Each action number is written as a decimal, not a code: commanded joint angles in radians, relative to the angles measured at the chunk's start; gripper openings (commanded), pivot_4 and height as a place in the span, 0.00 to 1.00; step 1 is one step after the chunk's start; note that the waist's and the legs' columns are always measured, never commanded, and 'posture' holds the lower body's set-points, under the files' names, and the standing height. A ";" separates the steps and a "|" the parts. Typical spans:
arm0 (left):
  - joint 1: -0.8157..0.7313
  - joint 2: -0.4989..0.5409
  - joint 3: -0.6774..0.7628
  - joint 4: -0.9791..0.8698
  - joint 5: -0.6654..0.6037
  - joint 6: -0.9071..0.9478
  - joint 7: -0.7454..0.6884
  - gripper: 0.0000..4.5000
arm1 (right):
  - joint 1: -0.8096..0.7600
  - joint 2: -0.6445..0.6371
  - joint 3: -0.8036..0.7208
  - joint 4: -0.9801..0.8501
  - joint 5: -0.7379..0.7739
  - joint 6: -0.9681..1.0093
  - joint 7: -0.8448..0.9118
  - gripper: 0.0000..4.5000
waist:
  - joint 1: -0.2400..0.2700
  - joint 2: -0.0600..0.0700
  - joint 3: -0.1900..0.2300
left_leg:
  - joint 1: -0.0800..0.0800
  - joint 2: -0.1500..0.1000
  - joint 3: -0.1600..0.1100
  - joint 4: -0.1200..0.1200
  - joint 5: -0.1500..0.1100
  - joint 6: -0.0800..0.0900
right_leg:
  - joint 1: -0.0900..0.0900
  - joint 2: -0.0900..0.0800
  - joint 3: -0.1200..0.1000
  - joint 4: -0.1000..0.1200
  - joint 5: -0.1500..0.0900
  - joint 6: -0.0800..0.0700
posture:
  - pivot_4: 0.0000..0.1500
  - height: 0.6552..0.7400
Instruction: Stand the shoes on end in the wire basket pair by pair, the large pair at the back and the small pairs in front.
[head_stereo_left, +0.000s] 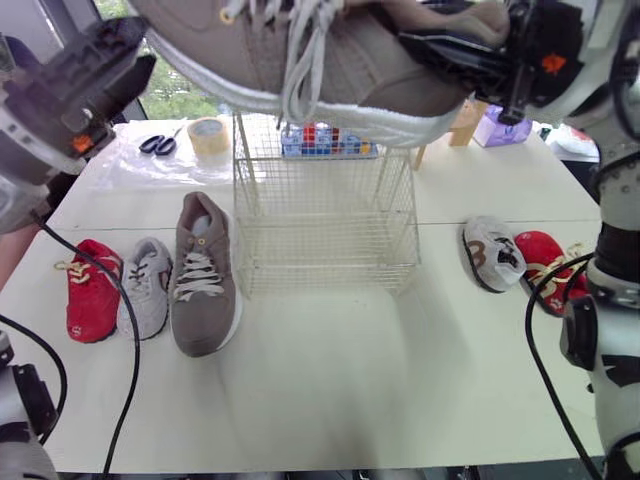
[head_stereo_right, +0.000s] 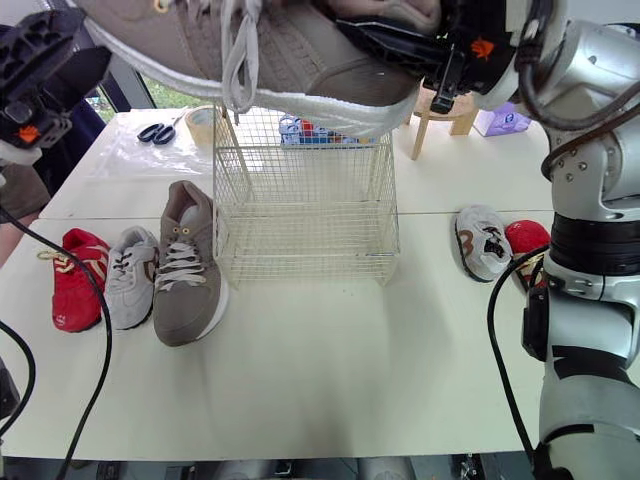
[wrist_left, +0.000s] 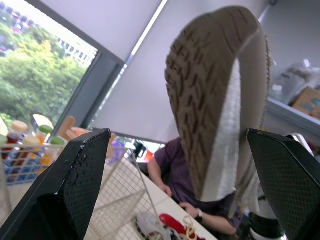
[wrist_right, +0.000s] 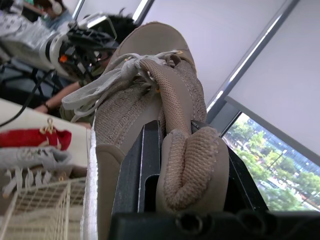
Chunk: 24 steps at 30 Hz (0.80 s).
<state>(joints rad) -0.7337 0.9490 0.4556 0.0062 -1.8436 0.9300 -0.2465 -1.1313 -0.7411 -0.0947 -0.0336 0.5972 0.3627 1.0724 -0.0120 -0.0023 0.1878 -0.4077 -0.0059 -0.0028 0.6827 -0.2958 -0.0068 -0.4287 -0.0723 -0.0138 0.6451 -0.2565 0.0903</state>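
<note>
Basket (head_stereo_left: 325, 250) mid-table, empty, top open for loading. Big shoe (head_stereo_left: 330, 50) aloft over it, heel collar pinched in right gripper (head_stereo_left: 440, 50), likely for an on-end drop at the back. Left gripper (head_stereo_left: 110, 65) spread wide near toe, probably to steady. Mate (head_stereo_left: 203, 275) left of basket, grey shoe (head_stereo_left: 145, 288) and red shoe (head_stereo_left: 92, 290) alongside; grey twin (head_stereo_left: 493, 253) and red twin (head_stereo_left: 545, 262) right of basket.

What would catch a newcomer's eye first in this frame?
A large tan shoe is held high above the table by the right gripper, clamped on its heel collar, laces dangling. Below stands the empty wire basket; the shoe's mate lies flat left of it, beside a small grey shoe and a small red shoe.
</note>
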 joint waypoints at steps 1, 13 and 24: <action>-0.071 0.021 0.006 0.010 -0.029 0.027 -0.017 1.00 | -0.015 -0.002 0.011 -0.037 -0.041 -0.074 0.031 0.09 | 0.000 0.000 0.000 | 0.000 0.000 0.000 0.000 0.000 0.000 | 0.000 0.000 0.000 0.000 0.000 0.000 | 1.00 1.00; -0.220 0.028 -0.084 0.191 0.124 0.225 -0.235 0.41 | -0.008 -0.006 0.040 -0.061 -0.106 -0.117 0.064 0.08 | -0.001 0.000 0.000 | 0.000 0.000 0.000 0.000 0.001 -0.002 | -0.001 0.001 0.000 0.002 0.000 0.000 | 1.00 1.00; -0.165 -0.111 0.005 0.102 0.207 0.114 -0.122 0.10 | 0.007 0.077 -0.050 -0.020 -0.047 0.021 -0.109 0.49 | 0.000 -0.001 0.000 | 0.001 0.000 0.000 0.000 0.004 -0.006 | -0.001 -0.002 0.001 0.002 0.000 0.000 | 1.00 1.00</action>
<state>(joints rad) -0.8888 0.8524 0.4112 0.1916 -1.5972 1.0761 -0.3728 -1.1121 -0.6825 -0.0937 -0.0690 0.5186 0.3511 1.0472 -0.0117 -0.0029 0.1877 -0.4073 -0.0056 -0.0026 0.6827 -0.2917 -0.0140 -0.4298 -0.0753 -0.0134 0.6479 -0.2563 0.0902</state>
